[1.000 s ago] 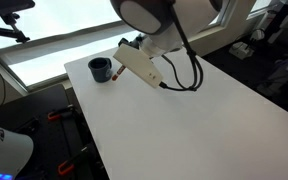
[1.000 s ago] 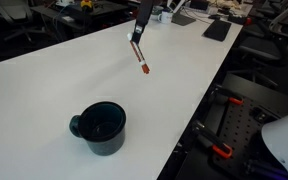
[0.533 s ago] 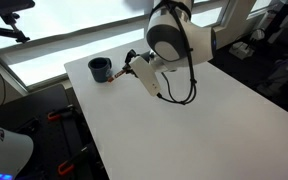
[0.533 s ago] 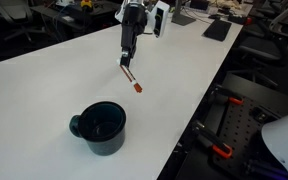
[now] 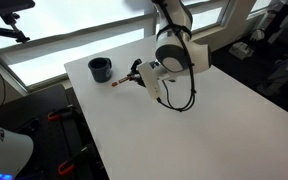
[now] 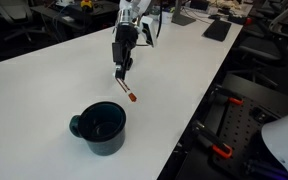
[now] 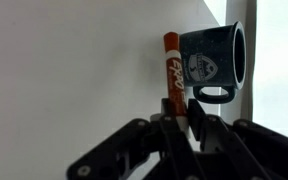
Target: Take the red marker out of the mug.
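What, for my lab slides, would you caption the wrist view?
Pincer shut on the red marker, held outside and beside the mug over the white table.

wrist pointing sideways, end effector [image 6: 121, 70] pinching red marker [image 6: 129, 91]

We see a white bench [image 5: 204, 140] filling both exterior views. A flat black slab [image 6: 217, 30] lies at its far end in an exterior view. Small red-and-black fittings [image 6: 221, 151] sit below its edge. A rounded white body [image 5: 4, 150] stands beside the bench, low down.
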`<state>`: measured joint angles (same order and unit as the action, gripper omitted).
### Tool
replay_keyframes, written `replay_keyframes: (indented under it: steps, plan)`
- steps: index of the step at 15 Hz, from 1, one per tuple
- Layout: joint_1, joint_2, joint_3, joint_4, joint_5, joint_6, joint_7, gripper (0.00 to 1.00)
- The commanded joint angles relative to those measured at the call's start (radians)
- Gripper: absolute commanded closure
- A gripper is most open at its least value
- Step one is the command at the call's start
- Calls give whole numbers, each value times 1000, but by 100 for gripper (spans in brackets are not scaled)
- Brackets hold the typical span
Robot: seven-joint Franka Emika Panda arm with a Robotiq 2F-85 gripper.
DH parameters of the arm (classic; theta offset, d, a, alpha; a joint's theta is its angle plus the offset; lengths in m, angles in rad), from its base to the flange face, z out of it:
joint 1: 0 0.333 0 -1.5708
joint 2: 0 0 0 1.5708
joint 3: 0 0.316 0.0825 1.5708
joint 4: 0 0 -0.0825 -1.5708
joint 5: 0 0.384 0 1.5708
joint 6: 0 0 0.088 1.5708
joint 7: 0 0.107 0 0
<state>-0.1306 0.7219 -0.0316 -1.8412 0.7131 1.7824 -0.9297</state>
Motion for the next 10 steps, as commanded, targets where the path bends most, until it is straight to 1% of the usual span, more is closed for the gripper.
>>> replay_keyframes:
  steps: [1,2,3,7,9,10]
  plan:
    - [-12,45,25,64,-49,-16,92,95]
    - [-16,54,31,74,-58,-21,107,65]
    - [-29,97,29,79,-73,1,85,53]
    - [-60,175,38,99,-114,18,77,24]
    - [-82,193,48,115,-108,-7,68,12]
    - [-92,206,55,126,-104,-22,67,5]
